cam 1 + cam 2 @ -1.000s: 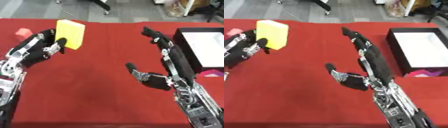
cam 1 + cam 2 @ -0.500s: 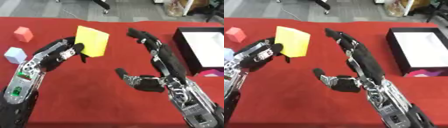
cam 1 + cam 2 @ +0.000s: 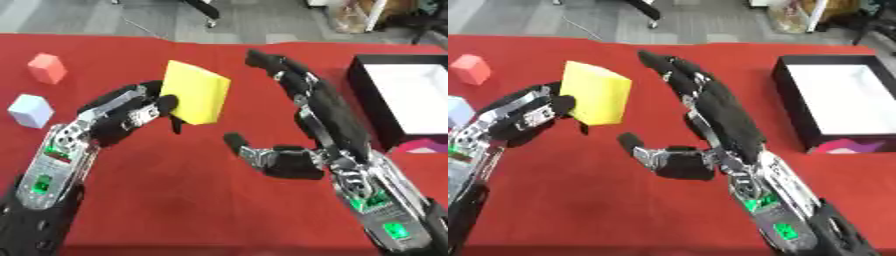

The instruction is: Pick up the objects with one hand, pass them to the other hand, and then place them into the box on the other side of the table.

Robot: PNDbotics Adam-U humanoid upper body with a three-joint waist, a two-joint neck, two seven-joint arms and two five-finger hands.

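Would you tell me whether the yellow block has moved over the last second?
Yes. The yellow block, held by the left hand, has travelled rightward toward the black box and the open right hand.

Even, bright light is falling from overhead across both views, leaving only faint, soft shadows on the red tablecloth (image 3: 175,200). Motion blur is softening the edges of the left hand (image 3: 122,117) and right hand (image 3: 306,155). The white inside of the box (image 3: 842,97) is glaring slightly. The upper frame is looking hazy.
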